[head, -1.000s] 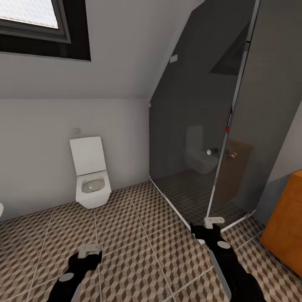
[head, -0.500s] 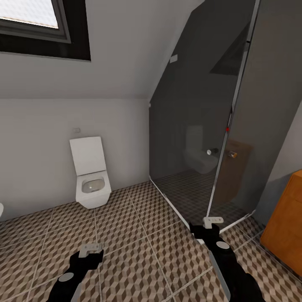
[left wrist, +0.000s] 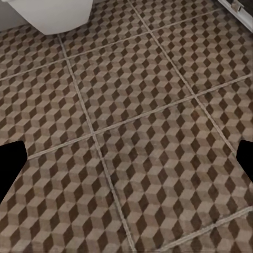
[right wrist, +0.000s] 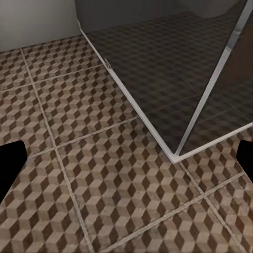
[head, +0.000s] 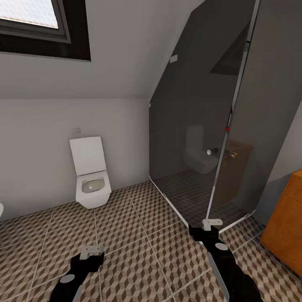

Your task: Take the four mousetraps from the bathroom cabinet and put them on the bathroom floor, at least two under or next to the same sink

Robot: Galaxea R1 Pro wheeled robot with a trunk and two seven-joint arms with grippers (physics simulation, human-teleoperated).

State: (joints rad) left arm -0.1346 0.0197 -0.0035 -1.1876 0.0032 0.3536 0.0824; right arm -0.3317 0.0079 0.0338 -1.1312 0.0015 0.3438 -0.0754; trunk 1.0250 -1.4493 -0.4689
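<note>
Far left edge, head view: a sliver of white rounded basin, the sink (head: 1, 211), sat low against the wall, cut off by the frame.
Window: dark-framed window (head: 42, 25) was set in the sloped ceiling, upper left.
Toilet: white squarish toilet (head: 91, 176) stood against the back wall, lid upright, bowl open; its underside also showed at one edge of the left wrist view (left wrist: 52, 16).
Floor: cube-patterned bathroom floor (head: 138, 235) ran across the whole lower scene, pale grout lines crossing it; no traps lay on the stretch seen.
Left arm: black forearm rose from the bottom edge, reaching forward and low over the tiles, well short of the toilet.
Left gripper (head: 92, 250): pale fingertips pointed ahead; in the wrist view the two dark fingers sat at opposite edges, spread wide, nothing between them but tile.
Right arm: stretched further forward than the left, angled toward the shower corner.
Right gripper (head: 212, 222): hung just before the shower's metal base rail; fingers spread wide, holding nothing.
Shower: dark tinted glass shower panels (head: 197, 126) filled the centre right, their corner post showing in the right wrist view (right wrist: 211, 95).
Cabinet: orange-brown cabinet (head: 285, 230) stood at the far right edge, partly cropped; drawers not discernible.
Mousetraps: none could be made out.
</note>
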